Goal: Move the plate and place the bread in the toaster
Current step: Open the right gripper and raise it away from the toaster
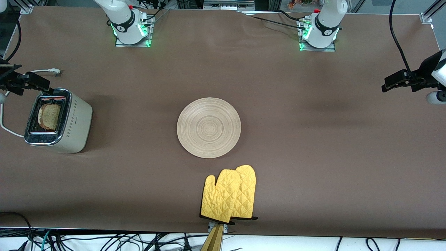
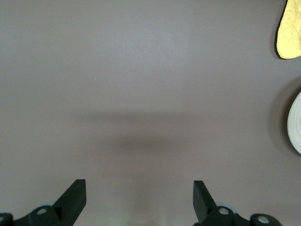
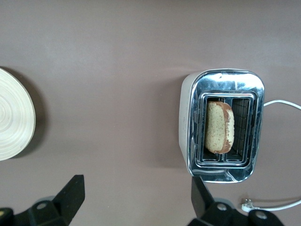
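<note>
The cream-beige two-slot toaster with a shiny chrome top (image 1: 59,122) stands at the right arm's end of the brown surface (image 1: 313,139), a row of small diamond marks and a small dark logo, too small to read, on its side. The squarish slice of speckled light-brown bread with a darker crust (image 1: 49,116) sits upright in one slot, its top edge showing above the chrome; in the right wrist view the same slice (image 3: 219,127) fills the slot nearer the toaster's (image 3: 225,125) cream side. A white cord (image 1: 8,129) leaves the toaster and its plug lies on the surface.

The round, light beige wooden-looking plate with concentric ring grooves (image 1: 209,127) lies flat near the middle of the surface, well apart from the toaster. A pair of yellow quilted oven mitts with dark trim (image 1: 230,194) lies nearer the front camera than the plate, close to the surface's edge.

The right tool (image 3: 136,200) hangs over the surface just beside the toaster, its fingers (image 3: 70,195) apart and holding nothing. The left tool (image 2: 139,200) hangs over bare surface at the left arm's end, fingers (image 2: 73,197) likewise apart and empty, with the plate's rim (image 2: 295,123) and a mitt (image 2: 290,28) at the view's edge.
</note>
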